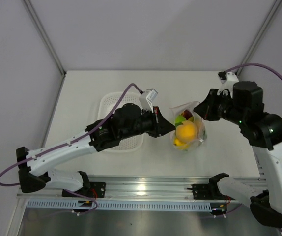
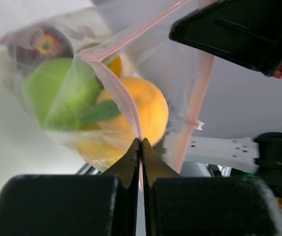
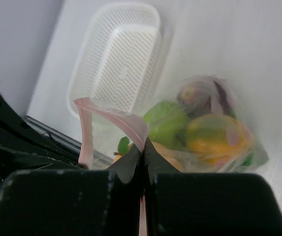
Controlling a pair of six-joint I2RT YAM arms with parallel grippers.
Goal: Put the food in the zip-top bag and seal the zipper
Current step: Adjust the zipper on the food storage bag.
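Note:
The clear zip-top bag (image 1: 187, 129) hangs between both grippers above the table, its mouth gaping. Inside lie an orange-yellow fruit (image 1: 186, 132), a lime-green fruit (image 2: 57, 91) and a dark red apple (image 2: 40, 44). My left gripper (image 1: 172, 126) is shut on the pink zipper strip (image 2: 131, 110) at the bag's left rim. My right gripper (image 1: 198, 112) is shut on the zipper strip (image 3: 126, 124) at the right rim. The right wrist view shows the green fruit (image 3: 165, 123), an orange-yellow fruit (image 3: 214, 137) and the apple (image 3: 200, 93) through the plastic. The lettuces are not clearly seen.
A white perforated basket (image 1: 112, 104) stands on the table left of the bag, partly under my left arm; it also shows in the right wrist view (image 3: 116, 64). The aluminium rail (image 1: 146, 189) runs along the near edge.

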